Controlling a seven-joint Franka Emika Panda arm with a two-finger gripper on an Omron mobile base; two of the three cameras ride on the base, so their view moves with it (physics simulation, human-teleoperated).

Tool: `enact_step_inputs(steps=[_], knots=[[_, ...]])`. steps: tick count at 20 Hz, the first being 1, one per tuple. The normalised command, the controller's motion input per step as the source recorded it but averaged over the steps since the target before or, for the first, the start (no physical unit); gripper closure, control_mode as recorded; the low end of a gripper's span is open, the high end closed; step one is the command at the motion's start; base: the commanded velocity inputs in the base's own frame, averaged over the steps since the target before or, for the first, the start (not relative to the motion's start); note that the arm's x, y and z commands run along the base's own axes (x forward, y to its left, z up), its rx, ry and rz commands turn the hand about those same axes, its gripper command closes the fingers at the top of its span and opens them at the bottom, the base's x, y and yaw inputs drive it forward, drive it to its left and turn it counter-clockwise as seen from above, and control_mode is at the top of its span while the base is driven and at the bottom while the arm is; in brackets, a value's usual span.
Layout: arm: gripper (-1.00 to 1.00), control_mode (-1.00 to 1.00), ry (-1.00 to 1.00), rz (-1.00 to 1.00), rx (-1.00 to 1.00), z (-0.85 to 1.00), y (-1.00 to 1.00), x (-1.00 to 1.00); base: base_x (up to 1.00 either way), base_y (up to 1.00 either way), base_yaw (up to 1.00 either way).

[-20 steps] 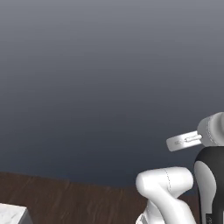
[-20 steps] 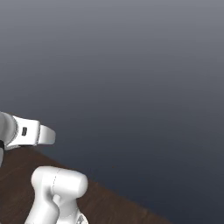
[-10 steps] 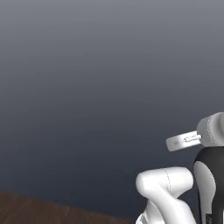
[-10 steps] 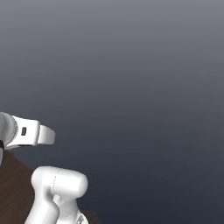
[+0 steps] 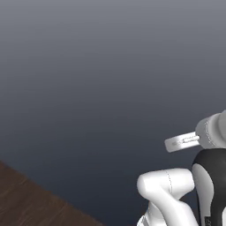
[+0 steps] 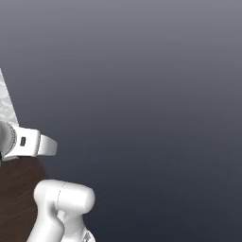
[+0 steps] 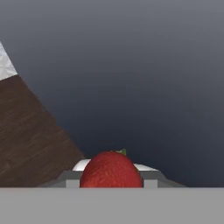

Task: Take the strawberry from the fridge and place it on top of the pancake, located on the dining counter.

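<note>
The strawberry (image 7: pixel 111 168), red with a bit of green at its top, sits at the bottom middle of the hand view. My gripper (image 7: pixel 111 180) is shut on it, and grey finger parts (image 7: pixel 69 179) show on either side of it. In both base views my white arm (image 5: pixel 170 190) is folded close to the base, with the wrist (image 6: pixel 28 142) held level. The pancake and the fridge are out of view. A pale grey-veined wedge (image 6: pixel 7 104) at the left edge may be a corner of the dining counter; I cannot tell for sure.
A plain dark grey surface (image 5: pixel 101 79) spreads across all views, without handles or seams. Dark brown wood floor (image 5: pixel 26 198) shows low on the left in the left base view, and floor (image 7: pixel 30 135) also runs beside the pale wedge (image 7: pixel 5 65).
The whole picture has shifted: the floor band has slid and tilted and the pale wedge has come in at the left, so the base has moved. The arm's pose and the grip are unchanged.
</note>
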Motion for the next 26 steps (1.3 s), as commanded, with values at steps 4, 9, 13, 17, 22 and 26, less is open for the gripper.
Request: enact_step_inputs(steps=[4, 9, 13, 17, 22, 26], knots=[[1.00, 1.00, 0.00, 0.00, 0.00, 0.00, 0.00, 0.00, 1.00, 0.37, 0.54], [1.00, 1.00, 0.00, 0.00, 0.00, 0.00, 0.00, 0.00, 1.00, 0.25, 0.56], [1.00, 1.00, 0.00, 0.00, 0.00, 0.00, 0.00, 0.00, 1.00, 0.03, 0.56], [1.00, 1.00, 0.00, 0.00, 0.00, 0.00, 0.00, 0.00, 1.00, 0.02, 0.54], [1.00, 1.00, 0.00, 0.00, 0.00, 0.00, 0.00, 0.00, 1.00, 0.00, 0.53], [1.00, 1.00, 0.00, 0.00, 0.00, 0.00, 0.00, 0.00, 1.00, 0.00, 0.55]])
